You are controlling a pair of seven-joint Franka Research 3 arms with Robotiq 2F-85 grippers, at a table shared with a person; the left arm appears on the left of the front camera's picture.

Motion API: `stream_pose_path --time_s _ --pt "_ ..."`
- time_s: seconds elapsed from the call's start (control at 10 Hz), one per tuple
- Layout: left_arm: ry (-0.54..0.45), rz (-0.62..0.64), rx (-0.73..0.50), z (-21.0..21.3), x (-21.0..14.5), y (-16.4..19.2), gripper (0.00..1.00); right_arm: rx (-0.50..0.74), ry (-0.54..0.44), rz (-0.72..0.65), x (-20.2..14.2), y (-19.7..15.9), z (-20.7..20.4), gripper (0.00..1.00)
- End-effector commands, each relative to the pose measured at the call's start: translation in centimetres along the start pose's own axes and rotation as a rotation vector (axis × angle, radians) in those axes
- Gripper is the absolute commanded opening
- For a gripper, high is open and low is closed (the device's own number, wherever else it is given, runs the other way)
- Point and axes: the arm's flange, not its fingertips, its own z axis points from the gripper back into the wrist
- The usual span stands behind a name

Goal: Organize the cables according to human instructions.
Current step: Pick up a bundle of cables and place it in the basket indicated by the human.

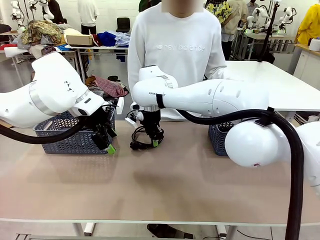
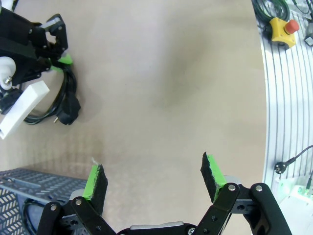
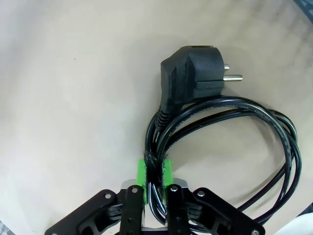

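Note:
A coiled black cable with a two-pin plug lies on the tan table just in front of the person. My right gripper is shut on its bundled strands, and the loop spreads out to one side. In the front view the right gripper points down at mid-table. The left wrist view shows this same cable at its top left. My left gripper is open and holds nothing, hovering over bare table beside the left basket. A dark cord shows inside that basket.
A second grey-blue basket stands right of centre, partly behind my right arm. The person in a white sweatshirt stands at the far edge. A yellow emergency-stop box sits off the table's side on a metal rail.

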Motion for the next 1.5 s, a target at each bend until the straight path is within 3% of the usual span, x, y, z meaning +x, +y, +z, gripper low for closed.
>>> stream_pose_path --time_s 0.0,0.7,1.4 --pt "0.001 0.001 0.000 0.1 -0.1 0.0 1.00 0.026 -0.029 -0.081 0.4 -1.6 1.6 0.00" --pt "0.001 0.001 0.000 0.1 -0.1 0.0 1.00 -0.043 0.064 -0.285 -0.2 3.5 11.1 0.00" --pt "0.001 0.001 0.000 0.1 -0.1 0.0 1.00 -0.054 0.097 -0.497 -7.3 11.4 17.8 0.00"
